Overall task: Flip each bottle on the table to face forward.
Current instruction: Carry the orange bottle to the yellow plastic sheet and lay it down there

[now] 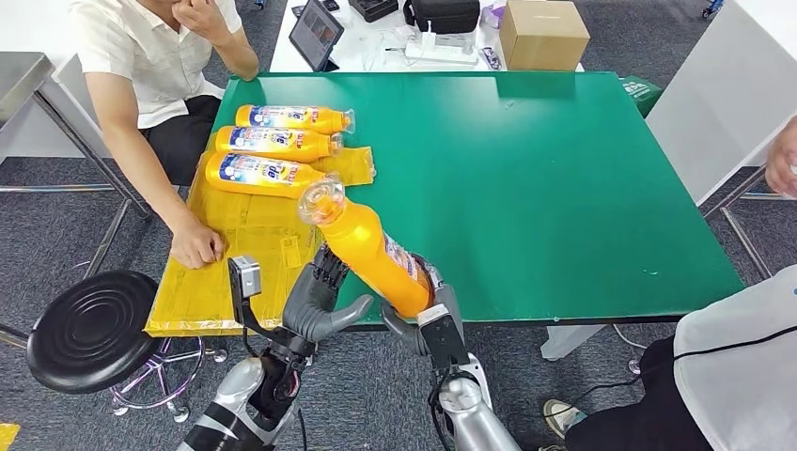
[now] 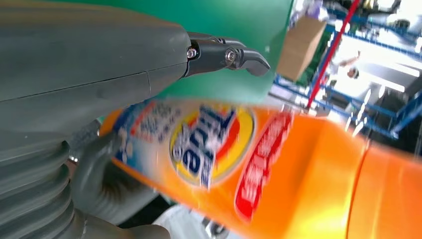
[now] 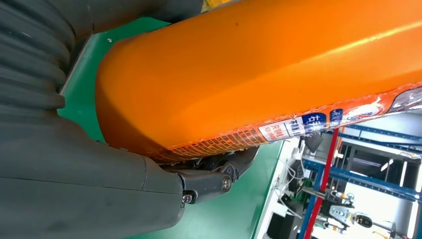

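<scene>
A green table carries a yellow mat at its left side, on which three orange detergent bottles lie in a row, labels up, near a seated person's hand. Above the table's near edge a fourth orange bottle tilts, cap away from the robot. The right hand grips its base, while the left hand sits beside it with fingers spread, holding nothing.

The head view looks forward and down from above the table's near edge. Both wrist views sit close against the orange bottle held over that edge, which all three views share.
</scene>
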